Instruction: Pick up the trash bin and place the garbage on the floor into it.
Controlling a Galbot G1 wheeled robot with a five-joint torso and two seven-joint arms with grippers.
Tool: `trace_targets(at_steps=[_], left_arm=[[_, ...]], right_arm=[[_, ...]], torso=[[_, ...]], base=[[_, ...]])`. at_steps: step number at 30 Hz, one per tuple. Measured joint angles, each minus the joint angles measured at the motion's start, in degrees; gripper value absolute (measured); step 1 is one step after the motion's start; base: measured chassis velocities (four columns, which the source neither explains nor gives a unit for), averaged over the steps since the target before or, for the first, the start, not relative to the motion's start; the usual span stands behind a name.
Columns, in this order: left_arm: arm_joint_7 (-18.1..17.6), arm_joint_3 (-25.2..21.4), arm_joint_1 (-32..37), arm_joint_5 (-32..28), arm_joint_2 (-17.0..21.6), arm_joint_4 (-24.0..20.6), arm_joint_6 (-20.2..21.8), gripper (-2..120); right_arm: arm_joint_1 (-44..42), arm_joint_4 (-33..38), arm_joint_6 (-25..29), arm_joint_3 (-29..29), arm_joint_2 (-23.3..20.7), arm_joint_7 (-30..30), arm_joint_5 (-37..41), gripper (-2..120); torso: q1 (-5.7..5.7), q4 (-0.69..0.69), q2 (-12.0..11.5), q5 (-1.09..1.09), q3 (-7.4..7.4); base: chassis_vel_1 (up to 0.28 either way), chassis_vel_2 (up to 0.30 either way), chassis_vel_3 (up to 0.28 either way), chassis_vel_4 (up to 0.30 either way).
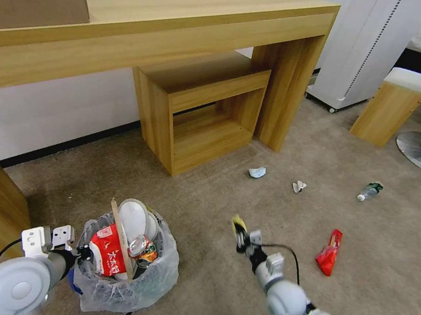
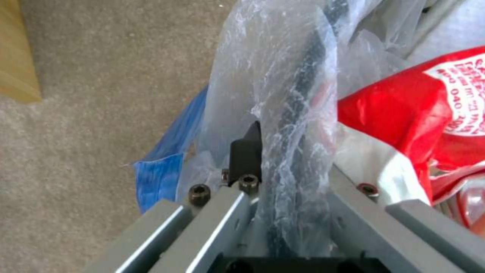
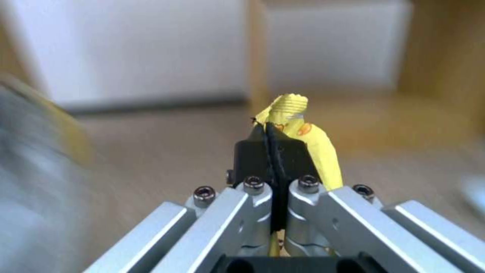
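The trash bin, bag-lined and holding a red packet with white Chinese characters, sits on the floor near the bench's left leg, its rim pinched by the left tool. The right tool is pressed together on a yellow wrapper. A red wrapper, bottle and 2 tissue wads lie apart.
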Motion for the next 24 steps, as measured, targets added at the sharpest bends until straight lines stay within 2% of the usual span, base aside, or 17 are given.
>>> trace_targets(at_steps=[5,7,11,17,19,21,24], left_arm=[[-1.0,-0.4,-0.4,-2.0,-0.2,-0.6,-0.1,0],[-2.0,-0.6,-1.0,-4.2,-0.1,-1.2,-0.3,0],[-2.8,-0.6,-1.1,-5.1,0.3,-1.4,-0.6,0],[-3.2,-0.4,-1.6,-5.9,0.6,-1.6,-0.8,0],[-3.6,-0.3,-1.9,-6.5,0.8,-1.6,-0.9,0],[-3.7,-0.3,-1.9,-6.5,0.8,-1.6,-0.9,0],[-3.8,-0.3,-1.9,-6.5,0.4,-1.5,-0.9,0]], right_arm=[[2.3,1.6,2.2,-0.9,0.3,-5.9,3.5,0],[3.9,3.9,2.0,-1.9,1.0,-10.5,6.5,0],[6.5,7.1,0.4,-4.0,2.6,-12.4,8.5,0],[11.4,8.3,-1.5,-8.8,5.8,-12.4,11.2,0],[14.9,7.5,-2.1,-12.6,8.1,-11.1,12.9,0],[15.6,7.2,-2.2,-13.6,8.7,-10.7,13.4,0],[17.3,5.8,-2.9,-18.1,11.9,-8.3,14.8,0]], torso=[[0.0,0.01,0.0,0.0,0.0],[0.0,-0.01,0.0,0.0,0.0],[0.0,0.01,0.0,0.0,0.0],[0.0,-0.01,0.0,-0.01,0.0],[0.0,0.01,0.0,-0.01,0.0],[0.0,0.01,0.0,-0.01,0.0],[0.0,0.01,0.0,-0.01,0.0]], base=[[0.0,0.0,0.0,0.0],[0.0,0.0,0.0,0.0],[0.0,0.0,0.0,0.0],[0.0,0.0,0.0,0.0],[0.0,0.0,0.0,0.0],[0.0,0.0,0.0,0.0],[0.0,0.0,0.0,0.0]])
